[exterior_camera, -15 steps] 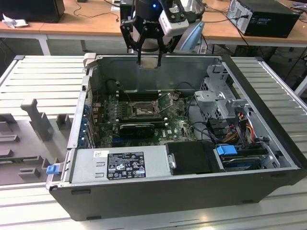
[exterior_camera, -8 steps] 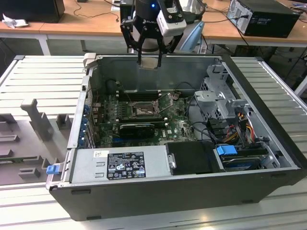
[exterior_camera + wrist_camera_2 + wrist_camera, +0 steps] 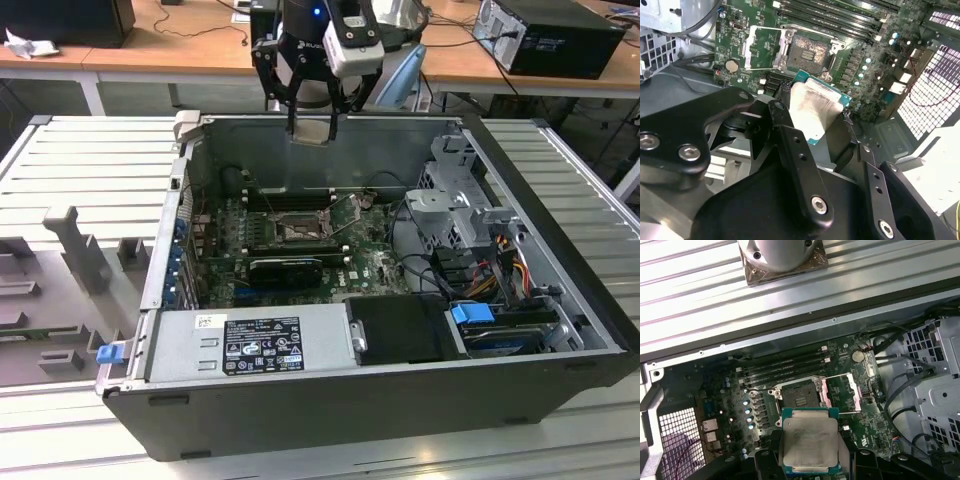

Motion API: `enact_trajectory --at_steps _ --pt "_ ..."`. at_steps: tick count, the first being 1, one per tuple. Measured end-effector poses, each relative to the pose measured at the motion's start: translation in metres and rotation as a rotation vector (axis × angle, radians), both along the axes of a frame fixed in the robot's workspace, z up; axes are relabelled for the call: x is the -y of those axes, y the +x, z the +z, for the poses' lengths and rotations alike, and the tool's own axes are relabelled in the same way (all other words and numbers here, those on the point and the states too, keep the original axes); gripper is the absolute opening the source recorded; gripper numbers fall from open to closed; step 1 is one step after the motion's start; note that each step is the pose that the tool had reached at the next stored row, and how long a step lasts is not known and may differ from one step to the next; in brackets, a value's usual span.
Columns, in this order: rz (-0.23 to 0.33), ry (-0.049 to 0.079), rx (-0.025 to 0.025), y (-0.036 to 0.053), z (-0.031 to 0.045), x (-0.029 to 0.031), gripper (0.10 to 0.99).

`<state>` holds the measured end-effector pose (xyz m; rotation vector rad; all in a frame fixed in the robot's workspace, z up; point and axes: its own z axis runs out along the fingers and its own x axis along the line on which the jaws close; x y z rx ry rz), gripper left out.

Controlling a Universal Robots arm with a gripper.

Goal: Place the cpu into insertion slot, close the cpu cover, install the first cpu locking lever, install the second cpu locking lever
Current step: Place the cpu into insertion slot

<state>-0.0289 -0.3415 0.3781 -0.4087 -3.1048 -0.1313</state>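
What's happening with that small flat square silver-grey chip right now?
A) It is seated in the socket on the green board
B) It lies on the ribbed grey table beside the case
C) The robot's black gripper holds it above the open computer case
C: the small flat square silver-grey chip sits clamped in the black gripper above the case, while the socket on the green motherboard lies empty.

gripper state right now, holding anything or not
Gripper: shut on the cpu, holding it by its edges.
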Motion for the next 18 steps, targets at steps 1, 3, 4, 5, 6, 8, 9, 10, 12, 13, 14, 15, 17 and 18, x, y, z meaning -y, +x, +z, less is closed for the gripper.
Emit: enact_trajectory --at_steps 1,3,4,5,6,8,9,10,12,13,14,15,17,18 --pt "-0.005 0.0 0.0 0.0 0.0 0.0 0.525" --pt "-0.029 0.0 0.0 0.0 0.0 0.0 0.525" --pt "-0.036 0.0 0.0 0.0 0.0 0.0 0.525" --pt "-0.046 0.0 -0.0001 0.0 0.0 0.0 0.525" --pt "-0.052 0.0 -0.0001 0.0 0.0 0.0 0.525" --pt "-0.069 0.0 0.0 0.0 0.0 0.0 0.525" --pt "-0.076 0.0 0.0 0.0 0.0 0.0 0.525" --pt "-0.082 0.0 0.0 0.0 0.0 0.0 0.525" --pt "-0.097 0.0 0.0 0.0 -0.0001 0.0 0.525" --pt "-0.103 0.0 0.0 0.0 -0.0001 0.0 0.525" --pt "-0.114 0.0 -0.0001 0.0 0.0 0.0 0.525" --pt "-0.12 0.0 0.0 0.0 0.0 0.0 0.525" --pt "-0.132 0.0 -0.0001 0.0 -0.0001 0.0 0.525" --pt "-0.139 0.0 0.0 0.0 0.0 0.0 0.525"
